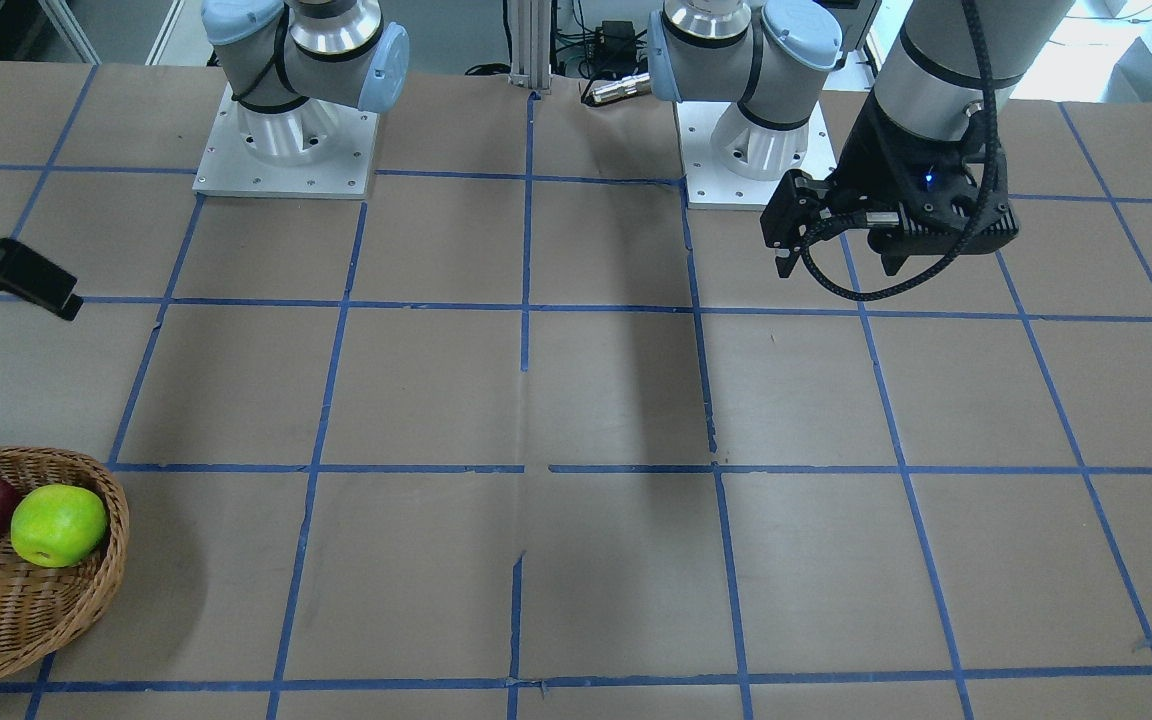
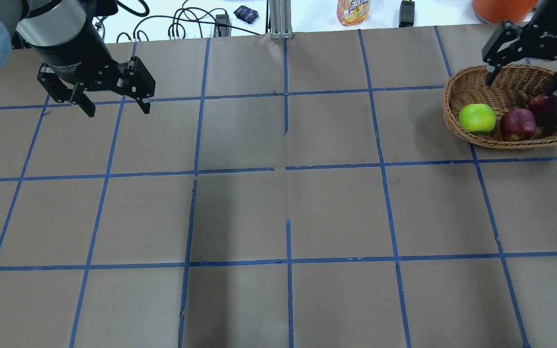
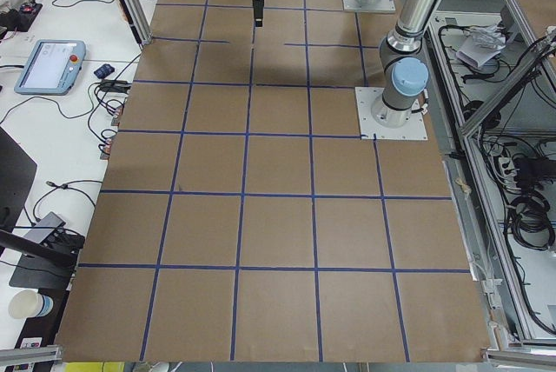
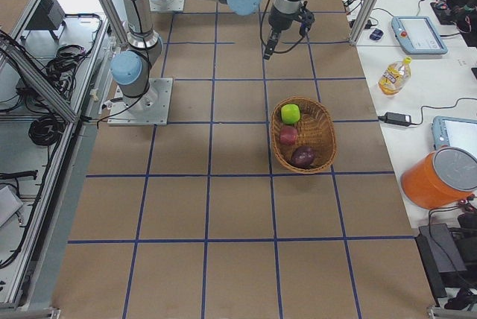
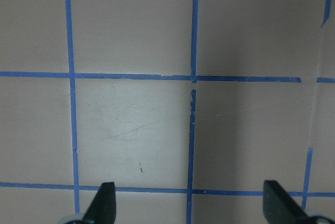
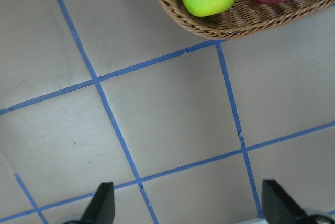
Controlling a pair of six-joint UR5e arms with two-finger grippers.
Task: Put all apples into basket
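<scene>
I count every fruit in the basket (image 2: 476, 84), at two o'clock on the overhead view: green apple (image 2: 476, 118), red apple (image 2: 518, 124), maroon apple (image 2: 551, 110). I judge nothing is left to move. The left gripper (image 2: 118, 111), at ten o'clock, and the right gripper (image 2: 519, 87) both hang spread and empty.

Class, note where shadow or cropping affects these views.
Front-facing view: a broad shadow darkens the middle of the table; the left edge cuts the basket. Left wrist view: the upper right looks dimmer. Right wrist view: the top edge crops the basket.
</scene>
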